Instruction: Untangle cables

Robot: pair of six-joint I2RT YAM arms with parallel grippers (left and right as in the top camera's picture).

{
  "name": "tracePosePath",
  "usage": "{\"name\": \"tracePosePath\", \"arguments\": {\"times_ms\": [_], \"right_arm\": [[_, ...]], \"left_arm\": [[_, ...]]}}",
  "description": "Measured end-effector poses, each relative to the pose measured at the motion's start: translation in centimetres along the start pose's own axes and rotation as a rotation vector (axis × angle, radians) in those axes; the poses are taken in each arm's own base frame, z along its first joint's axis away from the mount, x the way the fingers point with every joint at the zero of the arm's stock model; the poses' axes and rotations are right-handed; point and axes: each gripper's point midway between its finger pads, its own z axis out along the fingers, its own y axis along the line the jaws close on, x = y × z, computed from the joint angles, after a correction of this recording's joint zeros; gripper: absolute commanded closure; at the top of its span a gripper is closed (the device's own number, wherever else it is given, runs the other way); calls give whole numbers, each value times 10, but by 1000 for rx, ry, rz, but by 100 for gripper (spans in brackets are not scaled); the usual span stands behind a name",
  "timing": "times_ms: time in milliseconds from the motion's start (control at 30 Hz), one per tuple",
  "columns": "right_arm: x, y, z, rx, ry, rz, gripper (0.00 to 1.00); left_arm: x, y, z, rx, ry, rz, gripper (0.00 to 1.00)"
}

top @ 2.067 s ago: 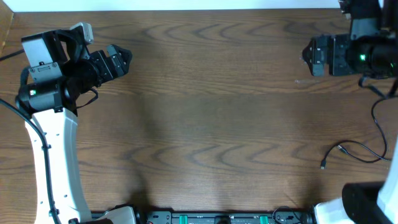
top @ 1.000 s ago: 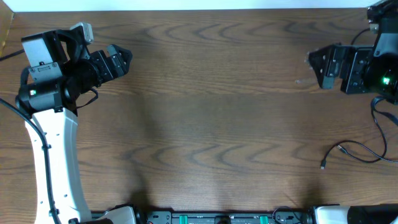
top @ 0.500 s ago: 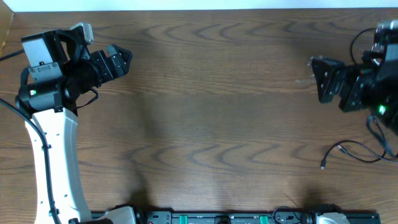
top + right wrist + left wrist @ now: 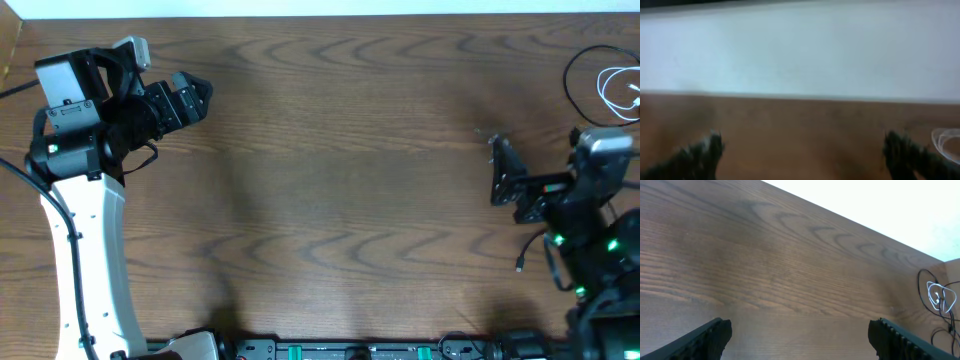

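Observation:
The cables lie at the table's back right corner: a white coil inside a thin black loop. Another black cable ends in a small plug near the front right, its far part hidden under my right arm. My right gripper hovers open between the two, touching neither. My left gripper stands open at the far left, away from all cables. In the left wrist view the open left gripper faces bare wood, with the white coil far off. The right wrist view is blurred; the right gripper holds nothing.
The dark wooden table ends at a white strip along its back edge. The left arm's white link runs down the left side. My right arm's body covers the front right corner.
My right arm has swung from the back right toward the front right, uncovering the black loop and white coil in the corner. The left arm has not moved.

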Motion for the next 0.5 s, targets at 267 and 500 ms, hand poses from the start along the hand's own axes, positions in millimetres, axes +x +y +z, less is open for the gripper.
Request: {"name": "tracePosePath", "arguments": {"times_ms": [267,500], "right_arm": [[44,-6,-2,-9,-192,-15,1],[83,-8,-14,-19,-295,-22,1]], "left_arm": [[0,0,0,0,0,0,8],[0,0,0,0,1,-1,8]]}}
